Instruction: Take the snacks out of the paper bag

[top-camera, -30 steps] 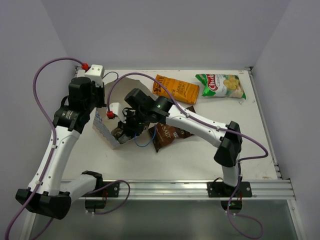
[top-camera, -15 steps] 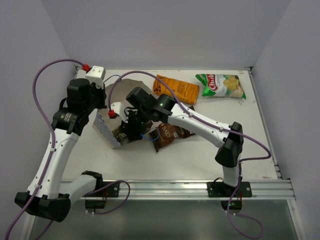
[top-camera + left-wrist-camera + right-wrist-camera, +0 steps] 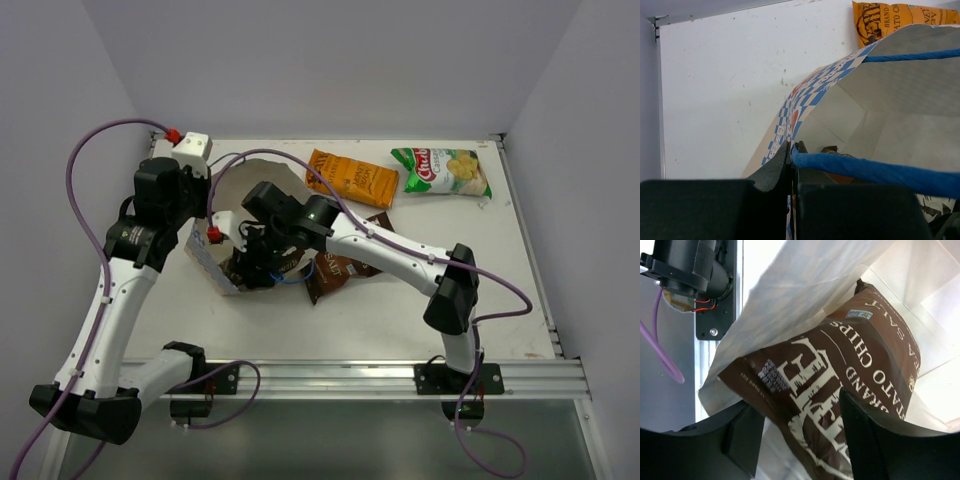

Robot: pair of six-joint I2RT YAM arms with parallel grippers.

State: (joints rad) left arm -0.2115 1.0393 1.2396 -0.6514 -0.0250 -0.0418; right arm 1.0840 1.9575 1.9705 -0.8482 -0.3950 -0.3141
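The paper bag (image 3: 215, 262), printed in blue-and-white check, rests at the left-middle of the tabletop (image 3: 500, 290), its mouth turned toward the right arm. The left gripper (image 3: 791, 150) has its jaws pressed together on the bag's rim, pinching the paper wall right beside a thick blue string handle (image 3: 865, 170).

The right gripper (image 3: 795, 407) is at the bag's mouth with its jaws spread, one finger on either side of a dark brown chip packet (image 3: 840, 355) that lies on the cream lining inside. Whether the fingers touch the foil cannot be told. Seen from the right wrist, the packet's white lettering runs upside down: "BRAND", "CHIPS" and "SEA SALT" can be read. The larger block letters above them are partly cut off by the fingers and cannot be read whole.

A second brown packet (image 3: 345, 268) lies flat on the tabletop just right of the bag, partly under the right arm. In its white print "SALT" can be read from above. Behind it lies the orange packet (image 3: 350, 177); in the left wrist view its corner shows past the bag's rim, with "BRAND" and part of "POTATO CH" in dark letters. The green-and-white chip bag (image 3: 441, 170) lies beside the orange packet at the far right of the tabletop, carrying a red logo that begins "Ch".
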